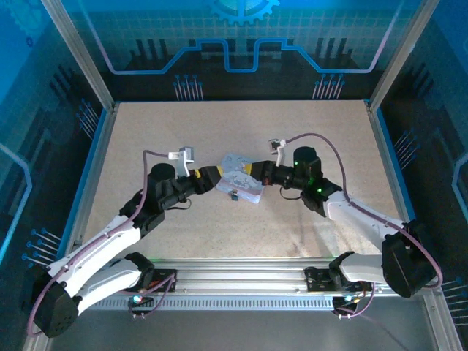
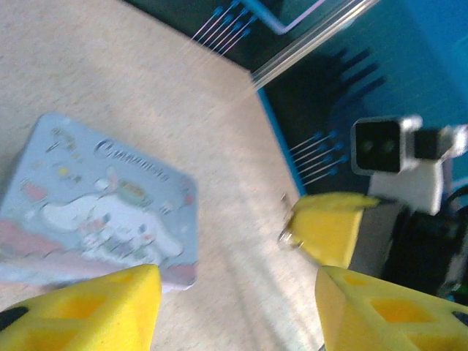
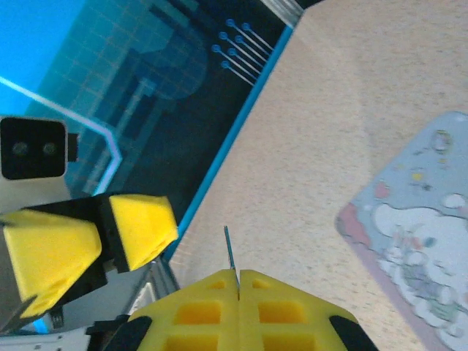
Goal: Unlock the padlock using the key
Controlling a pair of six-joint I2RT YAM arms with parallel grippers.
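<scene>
Speckled tabletop [image 1: 183, 227] walled by blue-lit panels [image 1: 241, 36], cartoon-print tin [image 2: 102, 197] at centre. Right gripper [image 3: 238, 281] clamped flat on the key [image 3: 229, 250], thin blade poking out ahead of the yellow pads, apparently presented for a keyhole. Left gripper [image 2: 238, 311] spread wide with nothing between its fingers, just beside the tin, probably readied to pin the padlock [image 1: 234, 194], seemingly the small dark speck at the tin's near edge, ungripped and apart from the key. Blade plainest from the right wrist, its glinting tip caught from the left wrist; lock's place and the grippers' nose-to-nose stance over the tin given from overhead
</scene>
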